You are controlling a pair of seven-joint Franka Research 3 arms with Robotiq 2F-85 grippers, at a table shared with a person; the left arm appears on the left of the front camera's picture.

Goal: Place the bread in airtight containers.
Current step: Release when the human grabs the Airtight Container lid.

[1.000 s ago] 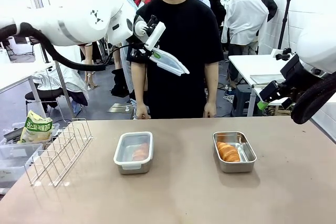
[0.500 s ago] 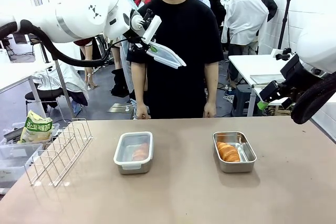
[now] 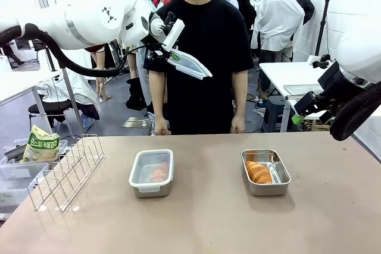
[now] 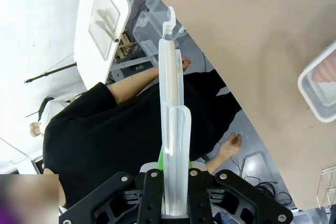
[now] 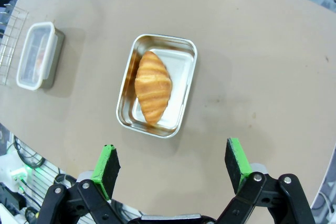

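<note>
Our left gripper (image 3: 174, 53), raised in front of the person, pinches a clear lid (image 3: 189, 64) edge-on; it may slip before reaching the open right tin (image 3: 265, 172). Our right gripper (image 5: 173, 169) is spread.

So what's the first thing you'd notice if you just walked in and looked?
Probably the left gripper high in the air in front of the person, shut on a clear plastic lid. Down on the table, a golden roll lies in an open steel tin on the right. The other tin, nearer the wire rack, already has its lid on.
</note>
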